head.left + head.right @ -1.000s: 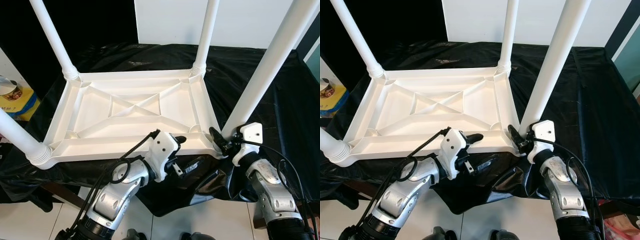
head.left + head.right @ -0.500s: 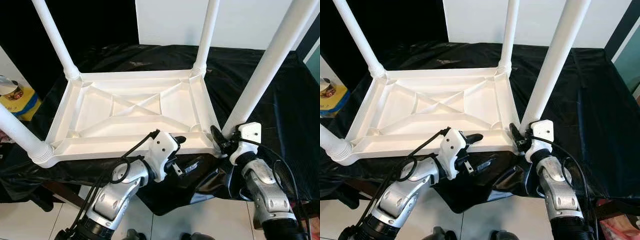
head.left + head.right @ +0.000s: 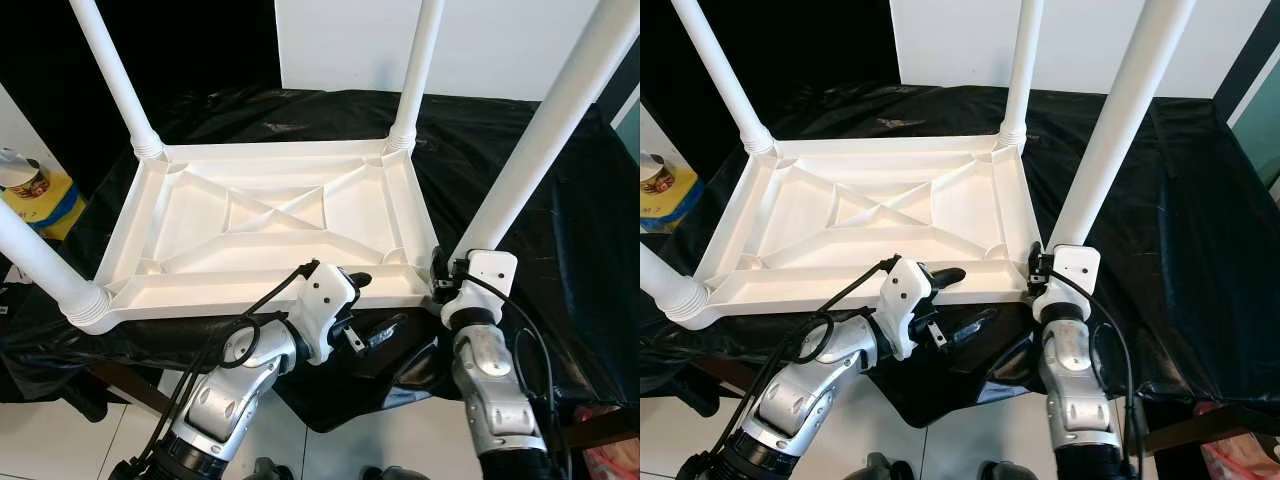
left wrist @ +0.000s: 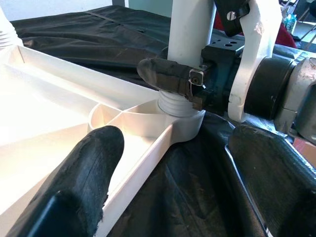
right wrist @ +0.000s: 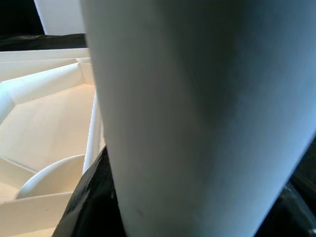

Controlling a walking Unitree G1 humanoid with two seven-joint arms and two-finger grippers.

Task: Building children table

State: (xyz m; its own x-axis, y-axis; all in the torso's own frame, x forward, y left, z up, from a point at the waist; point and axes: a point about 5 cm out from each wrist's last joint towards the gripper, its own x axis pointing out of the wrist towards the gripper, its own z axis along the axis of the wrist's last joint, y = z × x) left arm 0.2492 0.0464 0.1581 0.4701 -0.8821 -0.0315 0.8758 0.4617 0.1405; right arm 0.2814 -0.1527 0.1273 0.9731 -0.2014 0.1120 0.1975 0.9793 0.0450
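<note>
Upturned white table [image 3: 270,225] rests on black sheet [image 3: 540,180].

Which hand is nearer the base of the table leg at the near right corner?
Right. The right hand grips the leg at its base; the left hand straddles the tabletop near edge beside it.

Smooth, faintly glossy white plastic throughout the upturned table top [image 3: 270,215] and the leg [image 3: 540,150] beside the right gripper [image 4: 173,79]. Crinkled, shiny black sheeting [image 3: 560,240] beneath, dusty near the left gripper [image 3: 365,305]. Matt, rough black rubber on that gripper's fingers [image 4: 94,163]; brushed silver metal on both arms.
</note>
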